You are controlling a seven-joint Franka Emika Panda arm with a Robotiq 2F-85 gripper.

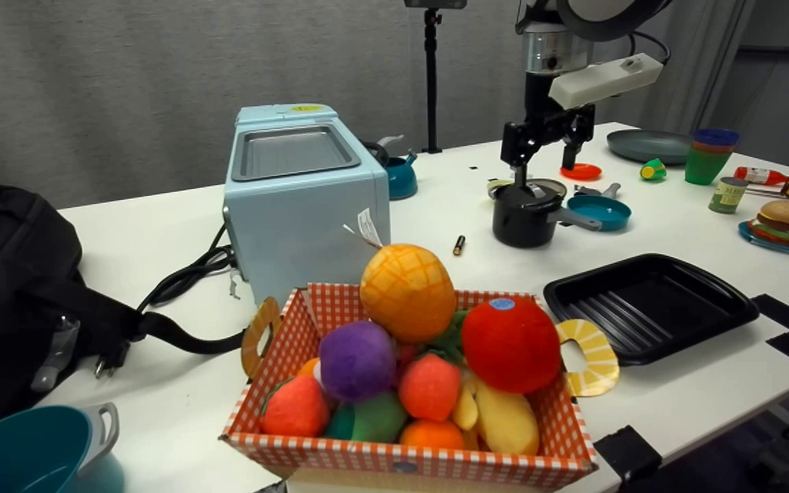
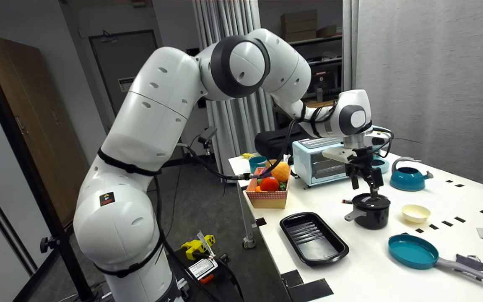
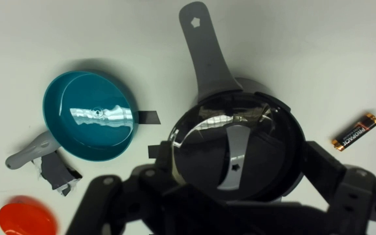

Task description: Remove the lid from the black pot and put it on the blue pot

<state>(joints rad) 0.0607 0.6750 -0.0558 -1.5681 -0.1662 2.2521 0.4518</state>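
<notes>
The dark round lid (image 3: 197, 166) with a grey strap handle (image 3: 238, 156) sits on the black pot (image 1: 521, 227), whose grey side handle (image 3: 207, 58) sticks out. The pot shows in both exterior views (image 2: 373, 220). My gripper (image 3: 238, 148) is open and empty, pointing down over the lid. Its fingers lie on either side of the lid in the wrist view; whether they touch it I cannot tell. It shows above the pot in both exterior views (image 1: 544, 175) (image 2: 364, 191). The blue pot (image 3: 93, 130), shallow and teal-blue with a grey handle, stands beside it, uncovered (image 2: 413, 251).
A pale yellow bowl (image 2: 416, 214) stands close to the black pot. A battery (image 3: 356, 132) lies on its other side. A black grill pan (image 2: 315, 239), a fruit basket (image 1: 408, 462), a light-blue appliance (image 1: 312, 226) and a red dish (image 3: 26, 218) are around.
</notes>
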